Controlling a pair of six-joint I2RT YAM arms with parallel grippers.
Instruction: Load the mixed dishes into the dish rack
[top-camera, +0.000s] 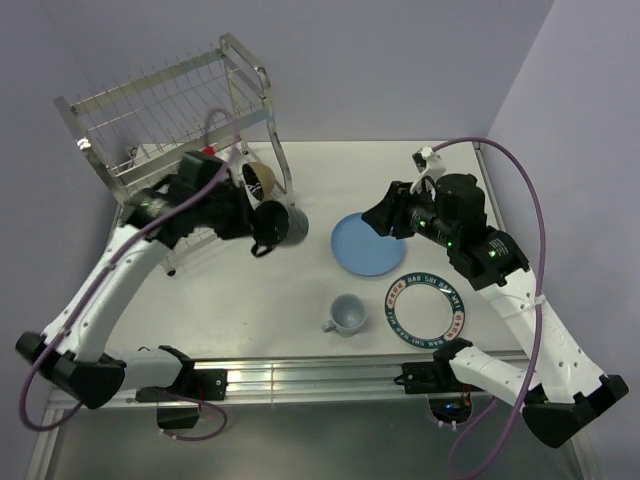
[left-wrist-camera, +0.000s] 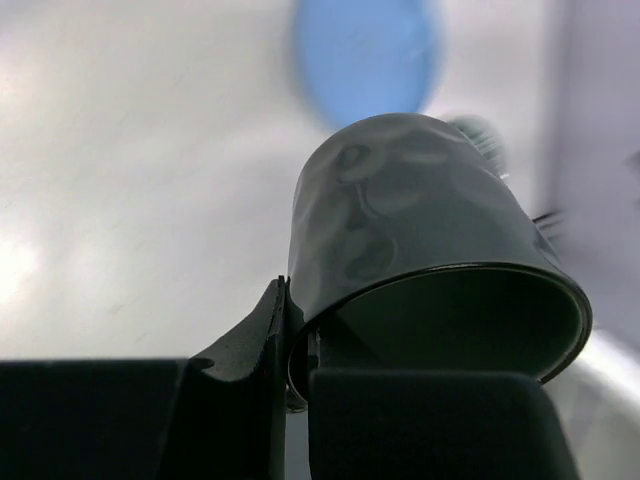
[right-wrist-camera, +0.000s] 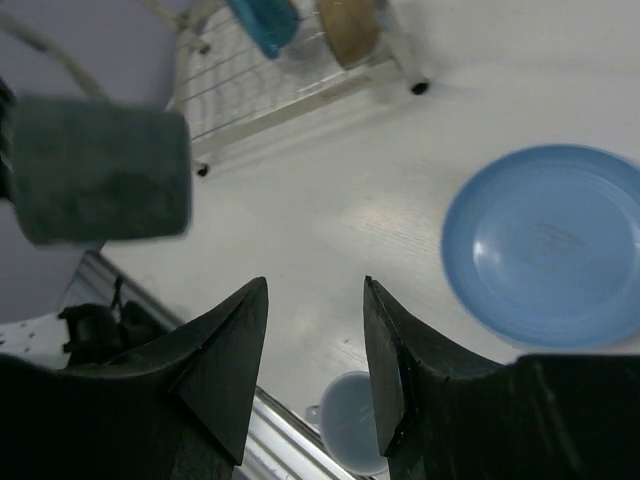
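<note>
Left gripper (left-wrist-camera: 300, 400) is clamped on the dark mug (left-wrist-camera: 420, 230) by its rim only, mid-air just beside the rack (top-camera: 170, 95); mug may pivot, slip, or clip frame or bowl (top-camera: 262, 178); right gripper (right-wrist-camera: 315, 340) spread, empty.

Pale lavender walls (top-camera: 400, 60), white table (top-camera: 330, 180)

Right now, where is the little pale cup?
In the top view, the pale cup sits on the table, left of the lettered plate, below the light-blue plate.
</note>
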